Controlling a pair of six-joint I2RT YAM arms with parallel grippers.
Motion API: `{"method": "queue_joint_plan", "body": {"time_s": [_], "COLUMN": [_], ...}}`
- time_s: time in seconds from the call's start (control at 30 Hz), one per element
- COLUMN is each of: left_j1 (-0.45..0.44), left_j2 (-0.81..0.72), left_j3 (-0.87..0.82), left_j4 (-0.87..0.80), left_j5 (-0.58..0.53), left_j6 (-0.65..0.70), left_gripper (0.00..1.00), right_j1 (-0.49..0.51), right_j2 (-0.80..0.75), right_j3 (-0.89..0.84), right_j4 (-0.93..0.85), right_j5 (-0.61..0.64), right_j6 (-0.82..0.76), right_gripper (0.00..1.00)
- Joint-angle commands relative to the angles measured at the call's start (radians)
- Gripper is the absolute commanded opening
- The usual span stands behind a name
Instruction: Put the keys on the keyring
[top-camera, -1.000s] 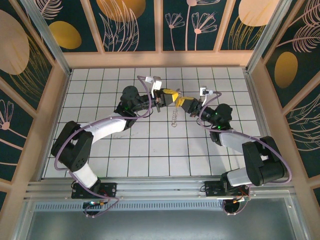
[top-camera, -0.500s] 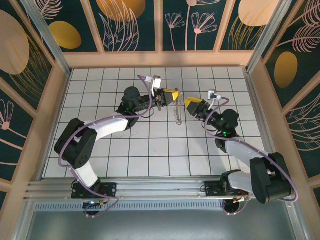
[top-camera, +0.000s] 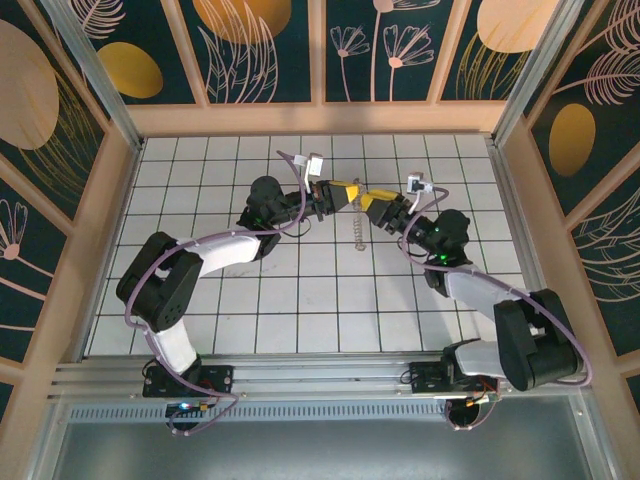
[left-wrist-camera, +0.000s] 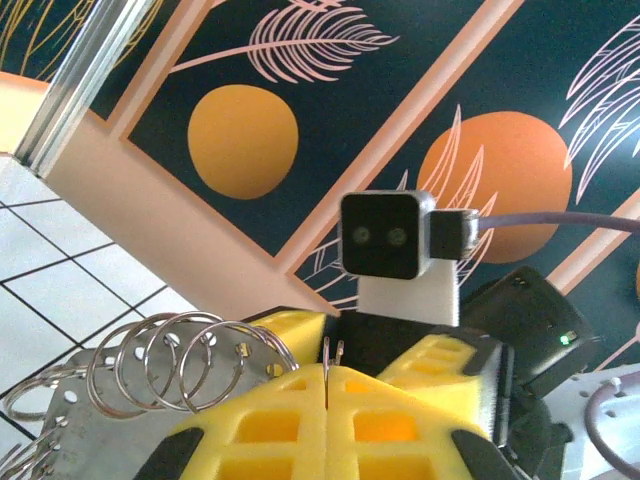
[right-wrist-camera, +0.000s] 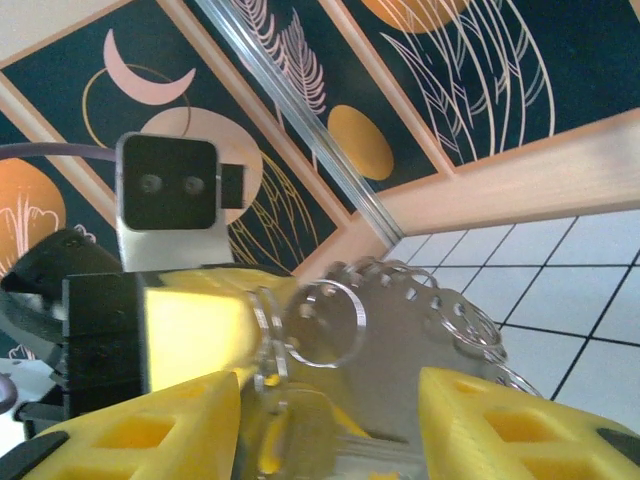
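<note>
Over table (top-camera: 200, 300) | 1 keyring (top-camera: 353, 232) pinched by left tool (left-wrist-camera: 328, 390) | right tool (right-wrist-camera: 330, 410) parted

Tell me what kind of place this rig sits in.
Probably a purpose-built robot test booth, not a real room: a white tiled table boxed in by decorative leaf-and-circle wall panels, with the left arm and right arm bolted to an aluminium rail at the near edge.

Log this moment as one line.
left tool: shut on keyring | right tool: open, close to keyring | keyring: held above table
</note>
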Motion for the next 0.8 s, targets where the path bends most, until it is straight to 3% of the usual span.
{"method": "queue_joint_plan", "body": {"time_s": [0.0,0.27,0.5,0.77], "left_j1": [0.008,0.007,0.007,0.007], "left_j2": [0.007,0.017,0.028,0.028], "left_j3": [0.005,0.009,0.011,0.008], "left_j4": [0.106,0.123,0.146,0.162], "left_j5": [0.018,0.014,0.002,-0.032], "left_j6": [-0.043,-0.063,-0.089,-0.116], "left_gripper": [0.00,0.00,0.00,0.00], "right_j1": [0.008,0.017,0.038,0.068], "right_j2": [0.025,0.036,0.046,0.069], "right_j3": [0.029,0.015,0.015,0.024], "right_j4": [0.069,0.088,0.085,0.084], "right_j5": [-0.015,-0.033,-0.047,-0.045], "right_j6": [0.007,0.011,0.002,0.002], "right_gripper": [0.49,0.31,0.03,0.00]}}
